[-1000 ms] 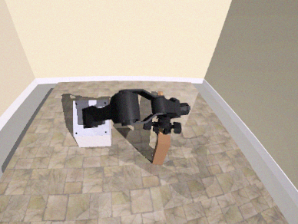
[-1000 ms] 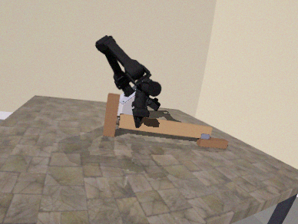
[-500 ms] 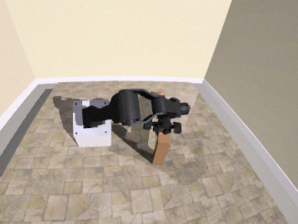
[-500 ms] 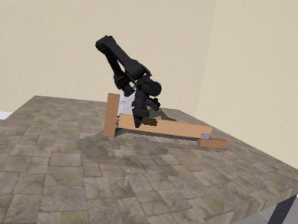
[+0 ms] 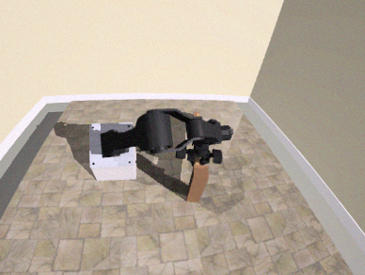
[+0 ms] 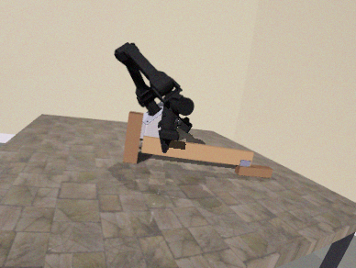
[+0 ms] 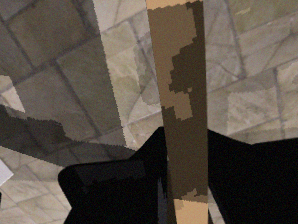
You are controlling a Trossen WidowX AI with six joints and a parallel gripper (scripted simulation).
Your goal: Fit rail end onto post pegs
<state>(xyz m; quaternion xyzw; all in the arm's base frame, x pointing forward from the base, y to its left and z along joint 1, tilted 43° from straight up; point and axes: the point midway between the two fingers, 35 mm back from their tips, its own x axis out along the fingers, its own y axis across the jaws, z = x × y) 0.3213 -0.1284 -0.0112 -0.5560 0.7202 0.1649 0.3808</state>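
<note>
Overhead, arm bent sharply down, gripper (image 6: pixel 168 143) clamped on rail (image 6: pixel 206 153) near post (image 6: pixel 133 137), fingers vertical

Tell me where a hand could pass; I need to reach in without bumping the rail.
Tiles in front of the rail, toward the near table edge, look free, as does the stretch left of the post. It is crowded behind the rail, where the arm and gripper, jaws shut on it, stand.
</note>
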